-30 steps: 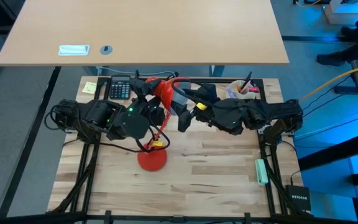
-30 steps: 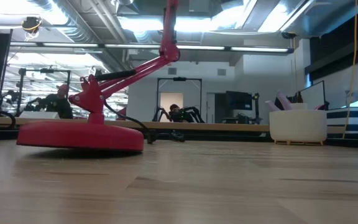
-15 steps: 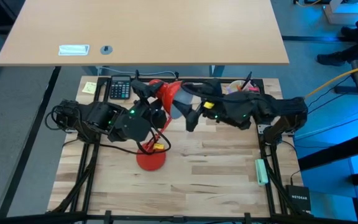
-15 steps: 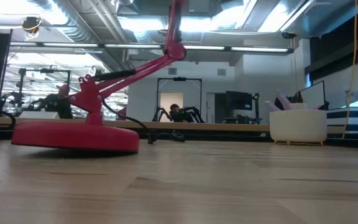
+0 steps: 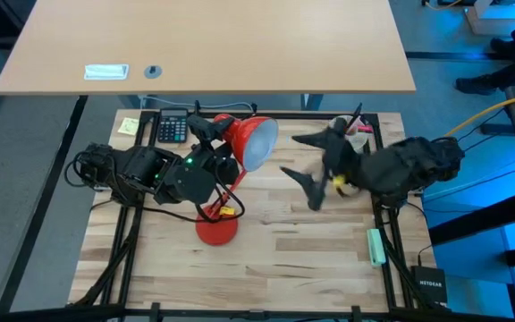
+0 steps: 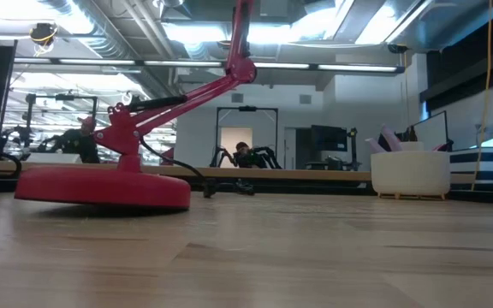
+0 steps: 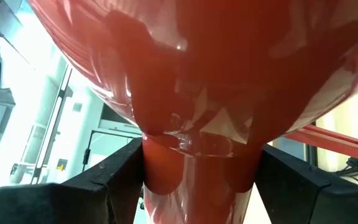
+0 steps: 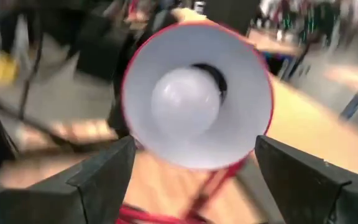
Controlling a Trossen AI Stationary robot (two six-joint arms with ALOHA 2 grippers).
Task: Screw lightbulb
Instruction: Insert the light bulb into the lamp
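The bulb (image 8: 186, 94) sits inside the shade (image 5: 254, 141) of the red lamp, seated at the socket in the middle of the white interior, as the right wrist view shows. Nothing touches it.

The left gripper (image 5: 211, 128) is at the narrow back end of the shade; in the left wrist view its two dark fingers (image 7: 114, 180) stand on either side of the red neck (image 7: 197, 168), clamped on it. The shade is tilted, its mouth facing the table's right side.

The right gripper (image 5: 304, 159) is apart from the lamp, over the right half of the table, its fingers (image 8: 101, 177) spread wide with nothing between them. It faces the shade's mouth.

The lamp's base (image 6: 101, 186) rests on the wooden table (image 5: 311, 241), with the jointed red arm (image 6: 187, 90) rising from it.

Also on the table: a calculator (image 5: 174, 128) and a yellow note (image 5: 129, 126) at the back left, a white cup (image 6: 410, 174) holding pens at the back right, and a green block (image 5: 375, 247) near the right edge.
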